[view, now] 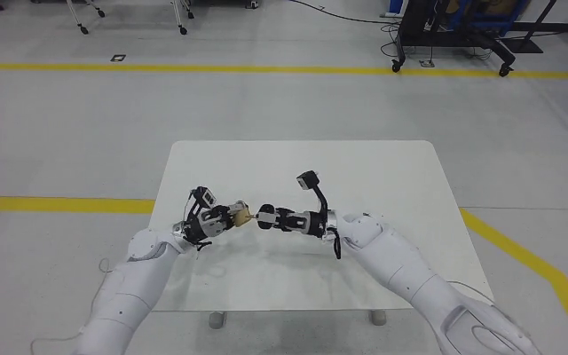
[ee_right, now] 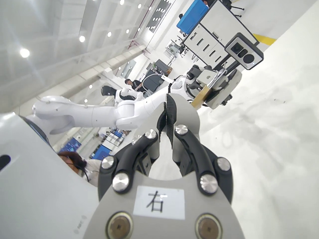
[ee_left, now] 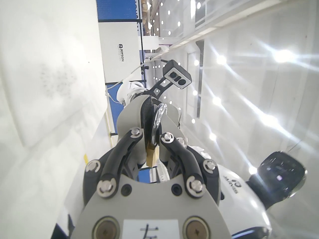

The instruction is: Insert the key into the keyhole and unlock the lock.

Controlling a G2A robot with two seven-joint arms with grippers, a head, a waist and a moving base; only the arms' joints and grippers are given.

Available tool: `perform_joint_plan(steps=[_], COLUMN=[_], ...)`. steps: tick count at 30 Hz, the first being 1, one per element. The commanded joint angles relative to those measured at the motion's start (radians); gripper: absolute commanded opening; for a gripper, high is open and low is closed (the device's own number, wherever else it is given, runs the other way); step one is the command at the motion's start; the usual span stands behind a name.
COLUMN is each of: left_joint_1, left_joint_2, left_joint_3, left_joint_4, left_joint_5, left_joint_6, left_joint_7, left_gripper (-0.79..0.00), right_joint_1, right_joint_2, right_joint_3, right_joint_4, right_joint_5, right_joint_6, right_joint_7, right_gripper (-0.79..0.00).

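You see both arms come in over the near edge of the white table [view: 373,177]. The L arm comes from the near left corner and the R arm from the near right corner. They meet nose to nose abt halfway btwn the near and far edges, a bit to the left side.

The L claw [view: 226,215] is clamped tight on the lock [view: 239,213]. It's a small gold padlock w/ a shiny silver loop. It's held up in the air, not resting on the table. Its gold body sticks out toward the other claw.

The R claw [view: 263,217] is just beside the lock and points right at it. Its black pads [ee_right: 170,115] are squeezed together. You can't tell if the key is pinched in there, it's too small to see. You can't tell if claw and lock touch either.

Past the far edge a yellow line [view: 266,68] runs across the gray floor. A dark cart on wheels [view: 453,40] stands behind it, far right.
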Motion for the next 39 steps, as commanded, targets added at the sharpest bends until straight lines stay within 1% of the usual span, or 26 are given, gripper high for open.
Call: perform_joint_plan(steps=[1,4,8,13,15,16,18,20,23,25,27,29,36,37,38,39], left_joint_1=[-0.014,-0.024,-0.03,-0.03,-0.017,-0.009,0.008,0.015,0.015,0.014,0.019,0.019,0.019,0.029,0.038,0.034], left_joint_2=[-0.003,-0.005,-0.002,-0.002,-0.003,-0.002,-0.002,0.002,0.005,0.005,0.004,0.004,0.004,0.004,0.002,0.002], left_joint_3=[0.018,0.021,0.012,0.012,0.005,0.002,-0.005,-0.006,-0.005,-0.007,-0.014,-0.014,-0.014,-0.009,0.001,0.014], left_joint_4=[0.016,0.019,0.011,0.011,-0.01,-0.026,-0.074,-0.112,-0.176,-0.22,-0.256,-0.256,-0.256,-0.253,-0.243,-0.233], left_joint_5=[0.028,0.042,0.106,0.106,0.118,0.133,0.137,0.2,0.259,0.265,0.246,0.246,0.246,0.251,0.261,0.315], left_joint_6=[0.084,0.087,0.007,0.007,0.01,0.012,0.037,0.097,0.198,0.227,0.228,0.228,0.228,0.225,0.237,0.252], left_joint_7=[0.02,0.038,0.086,0.086,0.177,0.221,0.284,0.363,0.446,0.468,0.469,0.469,0.469,0.472,0.481,0.516], left_gripper=[-0.785,-0.785,-0.785,-0.785,-0.785,-0.785,-0.785,-0.785,-0.785,-0.785,-0.785,-0.785,-0.785,-0.785,-0.785,-0.785], right_joint_1=[-0.02,-0.036,-0.036,-0.036,-0.036,-0.039,-0.049,-0.056,-0.084,-0.118,-0.158,-0.189,-0.189,-0.189,-0.189,-0.189], right_joint_2=[0.009,0.018,0.018,0.018,0.018,0.018,0.017,0.021,0.029,0.034,0.04,0.045,0.045,0.045,0.045,0.045], right_joint_3=[0.013,0.031,0.031,0.031,0.031,0.032,0.035,0.047,0.083,0.108,0.135,0.154,0.154,0.154,0.154,0.154], right_joint_4=[-0.017,-0.034,-0.034,-0.034,-0.034,-0.038,-0.06,-0.064,-0.079,-0.114,-0.16,-0.205,-0.205,-0.205,-0.205,-0.205], right_joint_5=[0.034,0.025,0.025,0.025,0.025,0.005,-0.03,-0.062,-0.09,-0.069,-0.011,0.068,0.068,0.068,0.068,0.068], right_joint_6=[0.077,0.107,0.107,0.107,0.107,0.119,0.141,0.171,0.221,0.26,0.283,0.288,0.288,0.288,0.288,0.288], right_joint_7=[0.033,0.031,0.031,0.031,0.031,0.011,-0.026,-0.055,-0.148,-0.206,-0.209,-0.169,-0.169,-0.169,-0.169,-0.169], right_gripper=[-0.785,-0.785,-0.785,-0.785,-0.785,-0.785,-0.785,-0.785,-0.785,-0.785,-0.785,-0.785,-0.785,-0.785,-0.785,-0.785])
